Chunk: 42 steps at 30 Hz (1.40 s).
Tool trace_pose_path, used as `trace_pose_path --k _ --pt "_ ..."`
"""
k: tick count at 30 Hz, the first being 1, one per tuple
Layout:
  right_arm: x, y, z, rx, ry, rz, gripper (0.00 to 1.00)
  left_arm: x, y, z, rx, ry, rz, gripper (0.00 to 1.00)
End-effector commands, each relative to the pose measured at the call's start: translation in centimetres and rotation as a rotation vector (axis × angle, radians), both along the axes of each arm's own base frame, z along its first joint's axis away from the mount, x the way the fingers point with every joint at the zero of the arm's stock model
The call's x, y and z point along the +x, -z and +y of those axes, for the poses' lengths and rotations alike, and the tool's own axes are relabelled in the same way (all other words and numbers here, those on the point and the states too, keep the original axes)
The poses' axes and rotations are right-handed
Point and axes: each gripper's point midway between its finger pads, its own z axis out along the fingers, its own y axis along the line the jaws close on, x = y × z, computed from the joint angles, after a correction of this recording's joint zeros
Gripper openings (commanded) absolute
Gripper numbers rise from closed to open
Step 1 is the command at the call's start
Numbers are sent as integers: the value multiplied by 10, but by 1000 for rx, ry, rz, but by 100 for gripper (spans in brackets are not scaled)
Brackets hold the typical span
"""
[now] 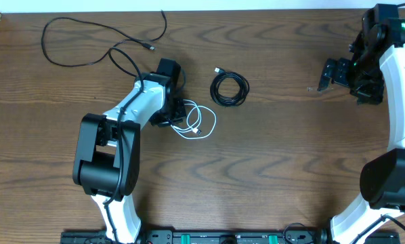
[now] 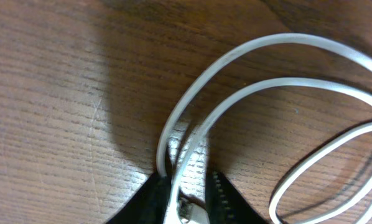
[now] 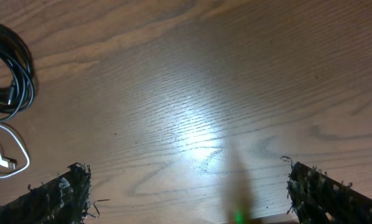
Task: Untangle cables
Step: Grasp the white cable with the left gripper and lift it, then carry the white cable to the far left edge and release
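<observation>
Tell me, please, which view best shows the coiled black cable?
The overhead view: the tightly coiled black cable lies whole, plug end included. The right wrist view catches only part of the coil at its left edge. The left wrist view shows none of it, only the white cable.

Brown wood-grain table; pale strip along far edge.

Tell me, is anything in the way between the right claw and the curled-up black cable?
No, nothing visible. Only bare table lies between the open right gripper and the coiled black cable. The white cable, at the left gripper, lies on the coil's far side.
</observation>
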Motion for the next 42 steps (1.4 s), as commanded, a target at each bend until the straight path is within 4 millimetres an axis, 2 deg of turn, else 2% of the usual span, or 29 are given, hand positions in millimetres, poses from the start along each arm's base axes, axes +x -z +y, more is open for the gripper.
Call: trace_pose_path --k 1,2,6,10,20,23,26,27,30,33,36,40,41,42 --pt "0 -9 1 -3 10 -27 99 2 -3 2 13 -1 5 13" --pt "0 -9 1 -3 10 -27 99 3 -9 2 11 -1 -7 8" --pt "0 -9 1 -3 10 -27 99 9 -43 -1 -13 -1 -76 8" --pt "0 -9 1 -3 10 -27 99 8 -86 -1 -41 -1 -169 8" --pt "0 -9 1 -3 10 -27 99 -4 -208 2 -123 -2 -501 7" --pt "0 -9 1 -3 10 -27 99 -12 -247 3 -158 -11 -618 7" --pt "0 -9 1 -3 10 -27 99 -22 -296 1 -226 -3 -782 8" --pt "0 -9 1 -3 10 -27 99 -25 -307 2 -237 -1 -820 7" --pt "0 -9 1 -3 10 -27 99 -41 -349 6 -269 0 -965 8" --pt "0 -9 1 -3 10 -27 99 -52 -365 14 -246 6 -1026 8" --pt "0 -9 1 -3 10 -27 99 -58 -363 30 -160 -31 -1028 8" --pt "0 -9 1 -3 10 -27 99 -57 -334 36 -101 -34 -915 7" --pt "0 -9 1 -3 10 -27 99 -56 -323 35 -90 -30 -870 8" --pt "0 -9 1 -3 10 -27 99 -54 -296 34 -63 -23 -761 7"
